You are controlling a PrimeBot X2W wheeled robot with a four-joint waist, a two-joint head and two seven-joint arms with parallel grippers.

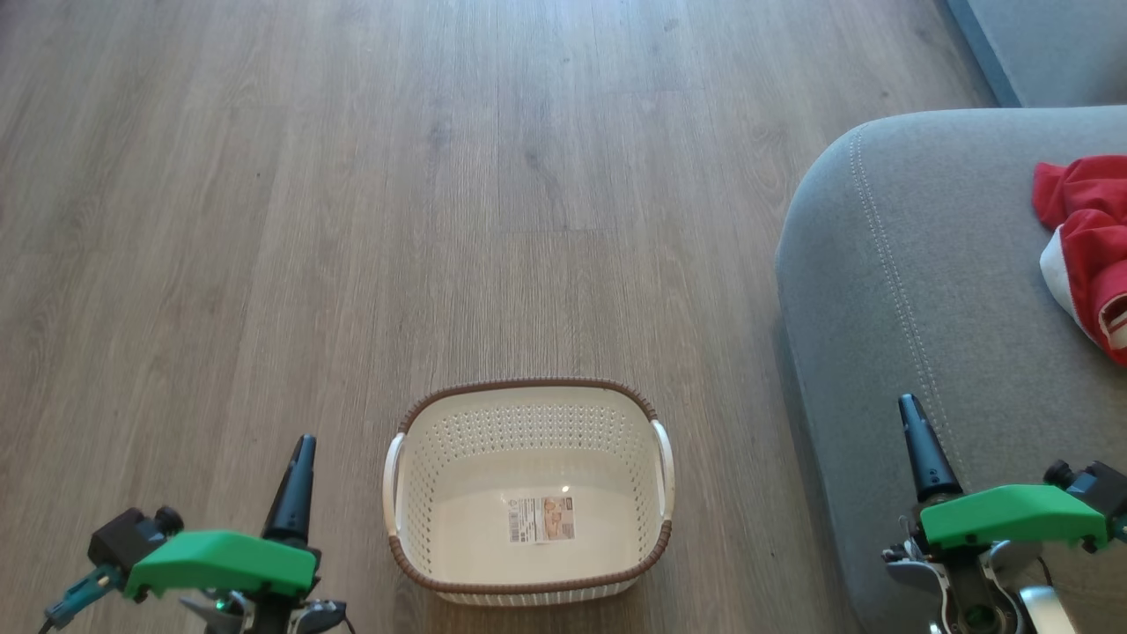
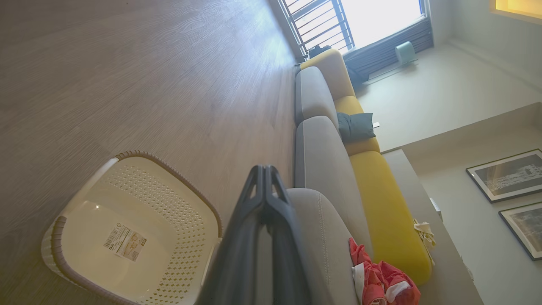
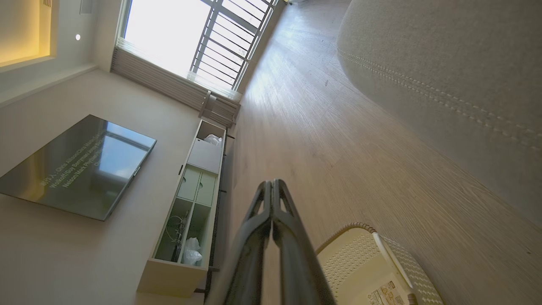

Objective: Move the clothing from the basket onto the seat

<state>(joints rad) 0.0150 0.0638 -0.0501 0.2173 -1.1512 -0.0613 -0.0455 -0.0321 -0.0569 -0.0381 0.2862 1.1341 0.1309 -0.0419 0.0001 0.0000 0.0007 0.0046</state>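
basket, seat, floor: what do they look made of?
Basket: likely moulded plastic, cream, slight gloss; rows of punched holes, brown woven-look rim.
Seat: grey upholstery fabric, matte; fine weave, pale double stitch line.
Floor: wood-grain planks, low sheen; laminate or real wood, can't tell.

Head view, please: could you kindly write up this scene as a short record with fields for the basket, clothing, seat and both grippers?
basket: cream, brown rim, upright on the wood floor, no clothing inside, label on its bottom
clothing: red with white trim, bunched on the seat
seat: grey cushion, right of the basket
left gripper: shut, holding nothing, left of the basket
right gripper: shut, holding nothing, seen against the seat
task state: looks not done yet
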